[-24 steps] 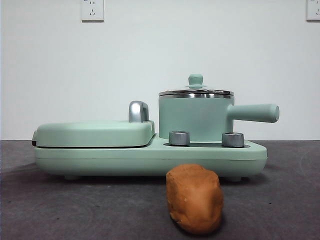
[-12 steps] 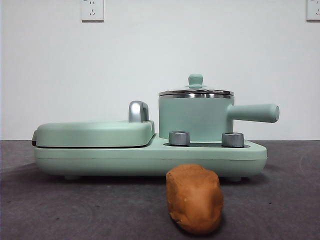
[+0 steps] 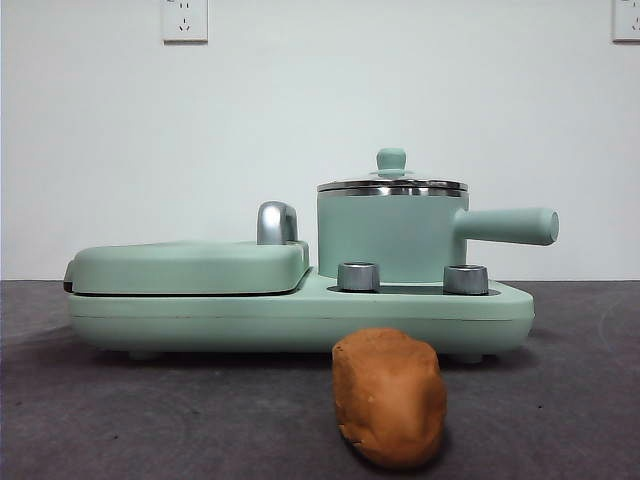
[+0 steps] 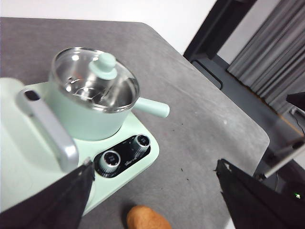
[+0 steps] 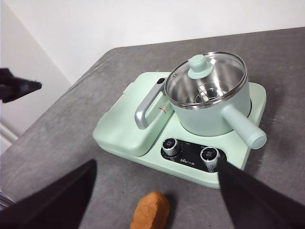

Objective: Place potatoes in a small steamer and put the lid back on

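Potato (image 3: 389,398) lies on table (image 3: 560,400) at 6 o'clock of pot (image 3: 392,238), apart from it. Lid (image 3: 392,183) closed on pot. Left gripper (image 4: 157,191) and right gripper (image 5: 157,195) wide open, empty, seemingly high above.

Nothing shifts in the front view since a second ago: no object moves and no arm enters it, but both grippers have opened wide and the left one has moved a little.

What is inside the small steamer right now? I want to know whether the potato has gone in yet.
Through the glass lid, the small steamer shows only bare steel walls and a steel insert at the bottom. No potato inside: the potato lies on the table before the appliance.
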### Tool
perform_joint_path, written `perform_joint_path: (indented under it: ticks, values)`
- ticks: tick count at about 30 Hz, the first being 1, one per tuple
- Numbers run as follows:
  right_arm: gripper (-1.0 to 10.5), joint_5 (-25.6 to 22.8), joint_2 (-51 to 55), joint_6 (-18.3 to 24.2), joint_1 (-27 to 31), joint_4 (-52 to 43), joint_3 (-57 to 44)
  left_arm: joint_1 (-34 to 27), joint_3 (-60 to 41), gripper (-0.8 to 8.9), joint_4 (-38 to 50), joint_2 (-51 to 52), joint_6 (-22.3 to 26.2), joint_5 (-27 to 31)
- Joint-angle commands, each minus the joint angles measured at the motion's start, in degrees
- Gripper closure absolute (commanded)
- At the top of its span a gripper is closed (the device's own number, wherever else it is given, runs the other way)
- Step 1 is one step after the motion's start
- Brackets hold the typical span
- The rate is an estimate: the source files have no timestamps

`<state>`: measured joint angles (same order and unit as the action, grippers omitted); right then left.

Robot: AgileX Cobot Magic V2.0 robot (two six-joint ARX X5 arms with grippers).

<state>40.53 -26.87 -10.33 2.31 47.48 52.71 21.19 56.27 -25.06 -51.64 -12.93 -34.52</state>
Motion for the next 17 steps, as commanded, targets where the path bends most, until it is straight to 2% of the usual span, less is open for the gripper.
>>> perform_joint_path:
  ticks: [1,6,12,17]
  values:
    - [4.7,0.1,-0.3,0.5,0.0,-0.3,0.9,1.3,3.9,3.93,0.6,-4.5,3.0,-0.2]
    - [4.6,0.0,-0.3,0.5,0.0,-0.3,0.9,3.6,10.9,3.83,0.5,-14.1,3.7,-0.2]
    - [4.5,0.0,-0.3,0.5,0.0,-0.3,0.9,7.0,21.9,3.77,0.2,-27.1,8.0,0.6]
    - [4.5,0.0,-0.3,0.3,0.0,-0.3,0.9,9.3,31.1,3.77,-0.2,-37.7,8.2,4.1]
